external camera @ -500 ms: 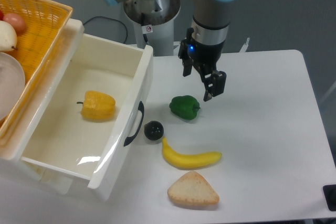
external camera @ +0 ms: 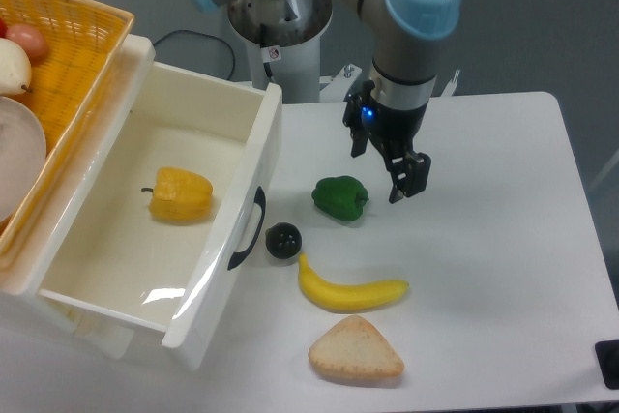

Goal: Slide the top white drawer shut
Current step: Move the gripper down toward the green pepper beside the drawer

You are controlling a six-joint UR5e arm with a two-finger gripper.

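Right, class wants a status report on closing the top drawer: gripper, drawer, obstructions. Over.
Gripper empty, above the table right of the green pepper. Top white drawer wide open, yellow pepper inside. Small black object sits close to the drawer front.

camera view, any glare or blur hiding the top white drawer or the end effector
In the camera view, bright glare patches sit on the top white drawer's glossy front lip and floor; its black handle stays clear. The end effector looks sharp, without motion blur. Lighting is even, shadows soft.

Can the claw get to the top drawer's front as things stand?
Probably yes: the claw hangs right of the drawer front, but the green pepper and black knob lie between.
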